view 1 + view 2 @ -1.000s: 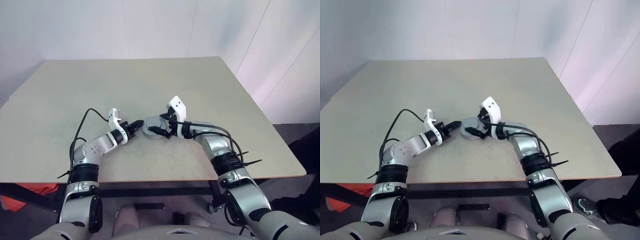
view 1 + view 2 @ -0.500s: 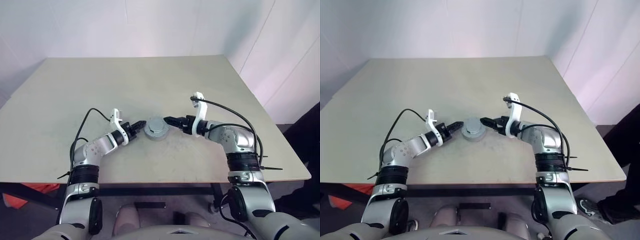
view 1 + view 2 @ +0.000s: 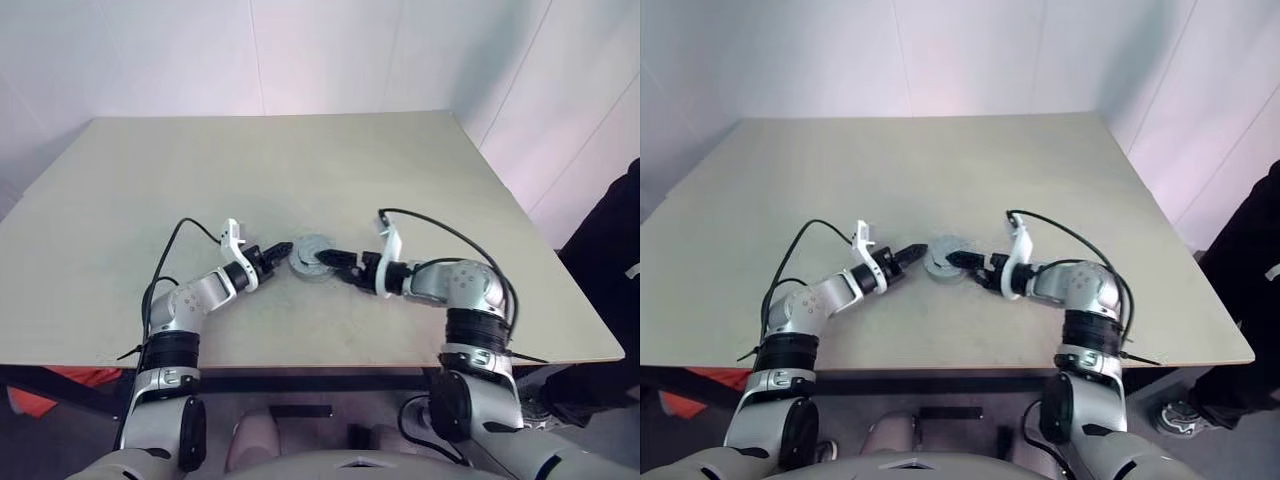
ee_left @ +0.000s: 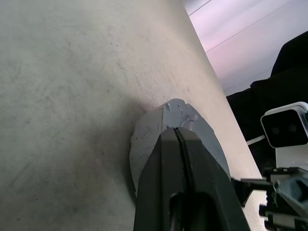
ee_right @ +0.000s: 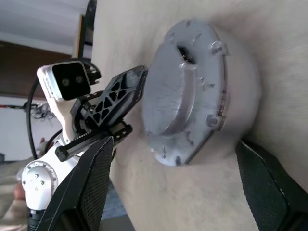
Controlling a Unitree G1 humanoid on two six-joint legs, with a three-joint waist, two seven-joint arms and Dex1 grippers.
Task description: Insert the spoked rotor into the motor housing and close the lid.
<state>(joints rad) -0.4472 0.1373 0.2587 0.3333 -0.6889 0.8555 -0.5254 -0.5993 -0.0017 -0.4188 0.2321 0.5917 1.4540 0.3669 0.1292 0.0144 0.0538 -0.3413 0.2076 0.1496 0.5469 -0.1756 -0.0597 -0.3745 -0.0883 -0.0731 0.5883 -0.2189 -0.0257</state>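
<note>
Lying flat near the worktop's [image 3: 120,180] front edge, the round grey notched lid [image 3: 312,256] on the motor housing is sitting between the closed left claw [image 3: 283,250], touching its rim, and the wide-open right claw [image 3: 330,259], straddling it.

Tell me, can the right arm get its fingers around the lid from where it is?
Probably yes. The right gripper is open, its fingers either side of the grey lid. The shut left gripper sits against the opposite edge, out of the way.
</note>
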